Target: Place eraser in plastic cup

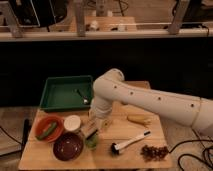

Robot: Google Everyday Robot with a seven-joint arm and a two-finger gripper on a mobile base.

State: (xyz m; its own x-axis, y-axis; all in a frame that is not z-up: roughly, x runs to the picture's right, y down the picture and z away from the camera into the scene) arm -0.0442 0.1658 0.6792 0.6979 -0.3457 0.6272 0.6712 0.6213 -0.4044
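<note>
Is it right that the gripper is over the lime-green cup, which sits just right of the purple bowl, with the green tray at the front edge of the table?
Not quite. The camera view shows the green tray at the back left, not the front. The rest holds: the gripper is over the lime-green cup, just right of the purple bowl.
</note>
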